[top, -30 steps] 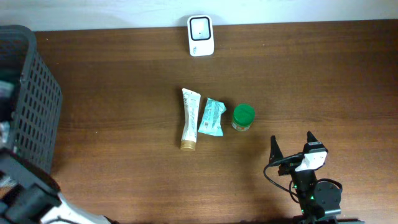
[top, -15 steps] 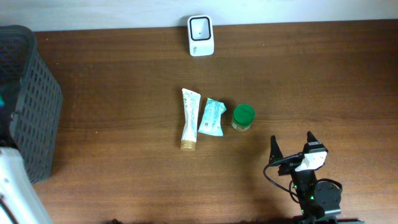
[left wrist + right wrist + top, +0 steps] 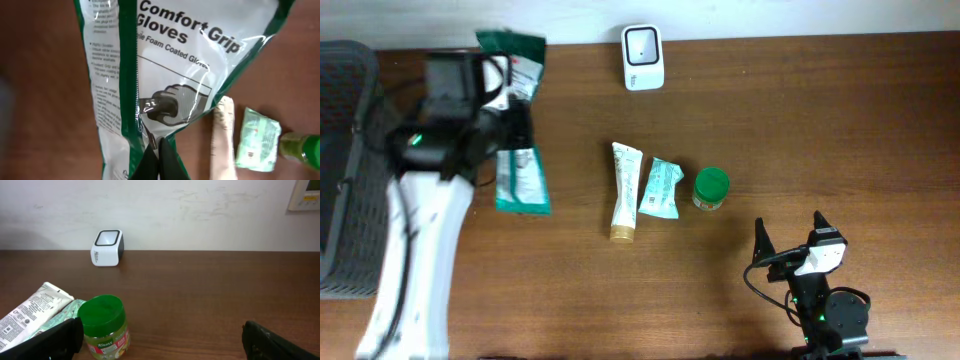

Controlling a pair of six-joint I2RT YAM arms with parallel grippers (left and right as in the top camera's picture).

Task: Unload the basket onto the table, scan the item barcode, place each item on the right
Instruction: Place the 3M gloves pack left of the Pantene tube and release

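1. At the table's left side, seen from overhead, the left gripper (image 3: 508, 128) holds a green-and-white glove pack (image 3: 520, 185) just beside the dark mesh basket (image 3: 345, 200). The pack runs lengthwise from the far edge of the table (image 3: 840, 120) toward the near side.
2. Left wrist view: the two fingers are pressed together on a lower fold of the pack and pinch its clear film. The face toward the camera carries the words "Comfort Grip Gloves" and a drawing of a glove. Fine print runs down its left panel, too small to read.
3. Far edge, centre: the white scanner (image 3: 643, 58) stands against the wall with its dark window facing up. It is well apart from the glove pack, to the pack's right in the overhead view.
4. Mid-table: three items lie in a row. These are a white tube (image 3: 624, 190), a pale green sachet (image 3: 660, 188) touching or just beside it, and a green-lidded jar (image 3: 710, 188) just beside the sachet. The jar stands upright.
5. Near right: the right gripper (image 3: 790, 232) sits low over the wood with its jaws spread wide and nothing between them. It points toward the far wall and stands apart from the jar.
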